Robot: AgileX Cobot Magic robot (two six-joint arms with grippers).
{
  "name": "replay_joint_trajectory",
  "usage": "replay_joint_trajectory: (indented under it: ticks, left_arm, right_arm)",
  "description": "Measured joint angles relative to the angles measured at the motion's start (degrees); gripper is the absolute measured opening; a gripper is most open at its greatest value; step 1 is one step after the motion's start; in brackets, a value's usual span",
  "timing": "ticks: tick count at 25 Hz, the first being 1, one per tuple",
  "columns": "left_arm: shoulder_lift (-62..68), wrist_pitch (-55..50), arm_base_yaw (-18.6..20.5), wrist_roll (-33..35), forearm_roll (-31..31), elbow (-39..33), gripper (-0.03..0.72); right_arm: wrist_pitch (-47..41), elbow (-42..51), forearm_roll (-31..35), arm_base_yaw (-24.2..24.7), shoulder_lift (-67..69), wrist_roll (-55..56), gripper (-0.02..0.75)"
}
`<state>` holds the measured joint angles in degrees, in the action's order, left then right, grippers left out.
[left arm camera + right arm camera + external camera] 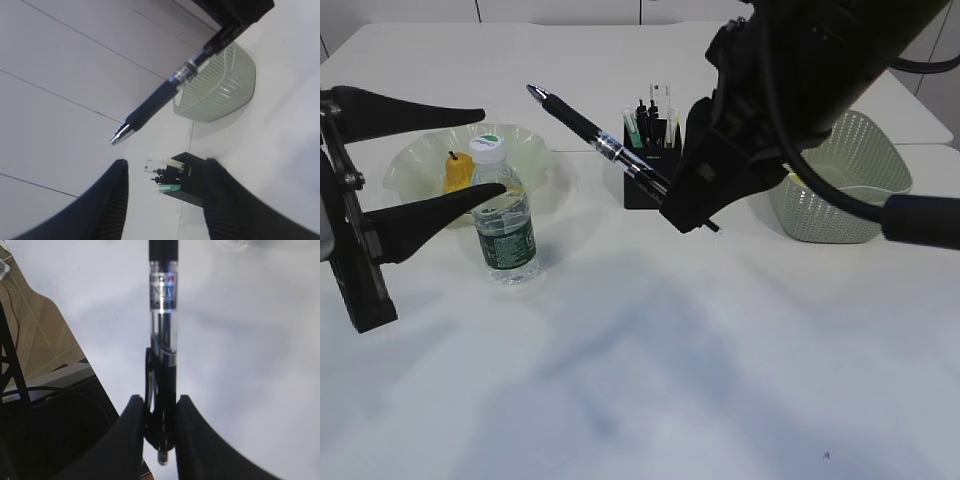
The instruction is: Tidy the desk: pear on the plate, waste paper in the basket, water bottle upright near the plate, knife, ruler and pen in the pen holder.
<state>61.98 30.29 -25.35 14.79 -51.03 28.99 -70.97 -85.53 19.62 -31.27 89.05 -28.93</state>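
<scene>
My right gripper (685, 205) is shut on the rear end of a black pen (585, 125), which hangs in the air and slants up to the left, in front of the black pen holder (642, 185). The right wrist view shows the pen (163, 315) pinched in that gripper (159, 405). Several items stand in the holder; knife and ruler cannot be told apart. The yellow pear (457, 172) lies on the pale green plate (535, 150). The water bottle (505, 235) stands upright just in front of the plate. My left gripper (494, 152) is open and empty. Waste paper is partly in view in the basket.
A pale green mesh basket (850, 180) stands at the right, behind my right arm. The left wrist view looks between the open left gripper (165, 167) at the holder (187, 182), the basket (220, 85) and the raised pen (160, 95). White table spreads in front.
</scene>
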Motion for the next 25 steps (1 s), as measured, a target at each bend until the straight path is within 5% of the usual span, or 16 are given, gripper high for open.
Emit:
replay_joint_trajectory:
  ticks: [14, 25]
  left_arm:
    - [3.1, 2.5, -0.1, 8.2, -7.0, 2.8, 0.339]
    - [8.4, 0.6, -5.9, 10.7, -12.8, 10.3, 0.339]
  right_arm:
    - [0.0, 0.0, 3.6, 0.0, 0.3, 4.7, 0.111]
    - [0.0, 0.0, 3.7, 0.0, 0.3, 6.2, 0.111]
